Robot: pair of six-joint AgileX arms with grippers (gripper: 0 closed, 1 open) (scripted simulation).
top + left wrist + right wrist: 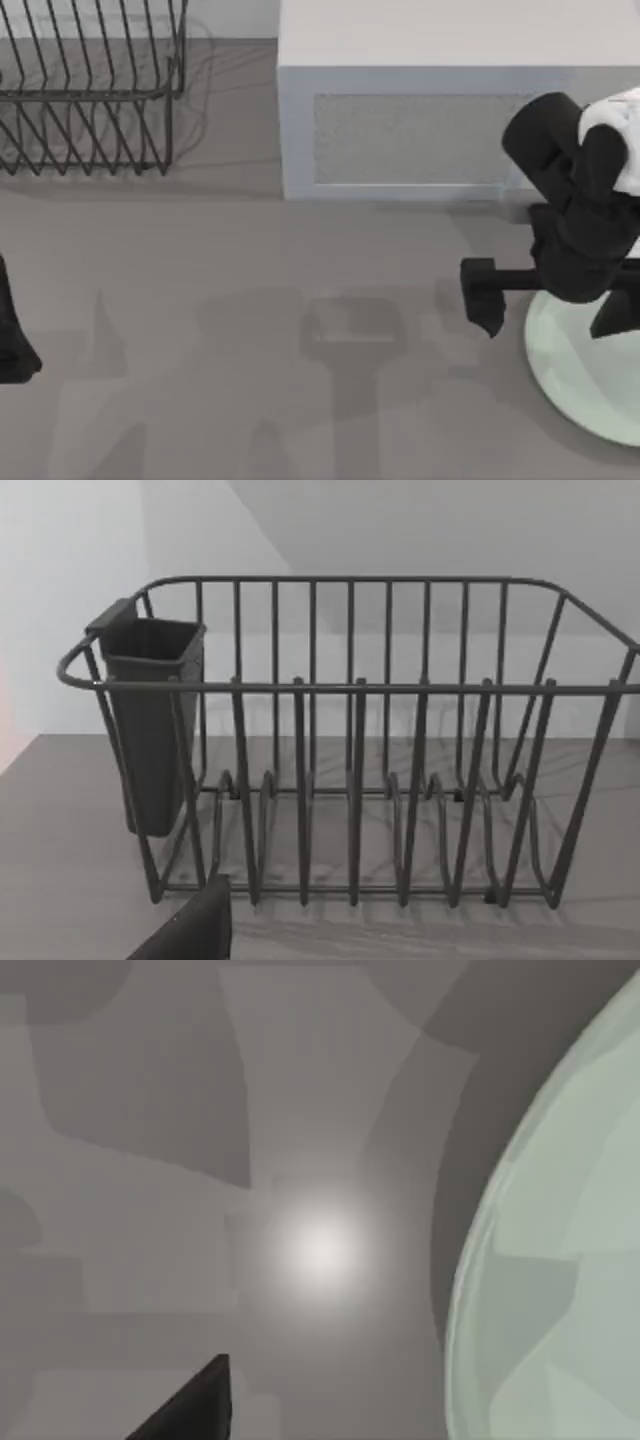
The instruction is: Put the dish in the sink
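One dish (pixel 585 375) lies flat on the table (pixel 250 380), in front of the microwave (pixel 420 130) toward the microwave's right end. The right gripper (pixel 482 295) hangs just beside the dish's left rim; whether its jaws are apart or together cannot be told. The left arm (pixel 12 335) is parked at the table's left edge, facing the one wire dish rack (pixel 350 750).
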